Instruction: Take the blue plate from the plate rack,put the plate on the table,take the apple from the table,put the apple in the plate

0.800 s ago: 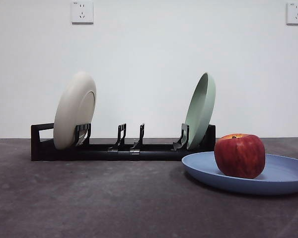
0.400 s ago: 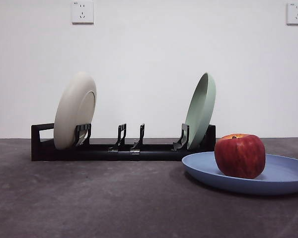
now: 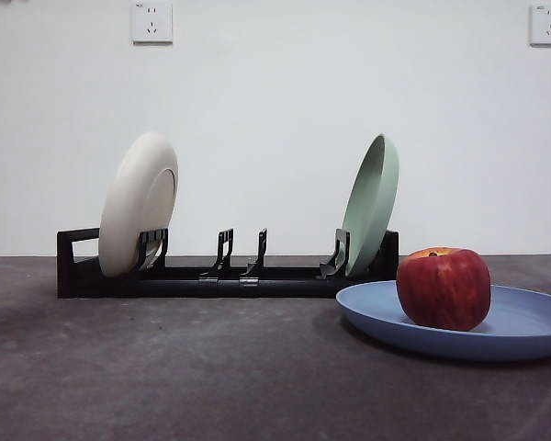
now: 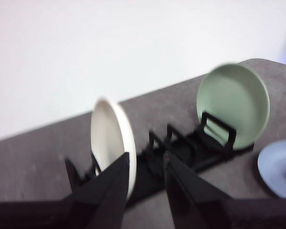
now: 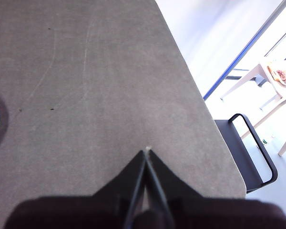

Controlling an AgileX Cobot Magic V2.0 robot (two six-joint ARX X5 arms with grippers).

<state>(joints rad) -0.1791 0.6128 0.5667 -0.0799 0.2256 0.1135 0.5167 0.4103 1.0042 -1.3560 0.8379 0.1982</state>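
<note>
Lab or office test room: bare white wall point(image 3: 275, 119) with two sockets point(image 3: 152, 22), grey carpet-like table point(image 3: 165, 367), white furniture point(image 5: 276, 81) and black chair point(image 5: 248, 148) beyond the table edge.

The red apple point(image 3: 444, 288), streaked and yellow-orange round its stem hollow, sits upright in the shallow light-blue plate point(image 3: 523, 323), which lies flat on the dark grey table point(image 3: 165, 367). The long black plate rack point(image 3: 225, 274) stands just behind it. From the left gripper point(image 4: 145, 160), rack and plate lie ahead, well clear.
</note>
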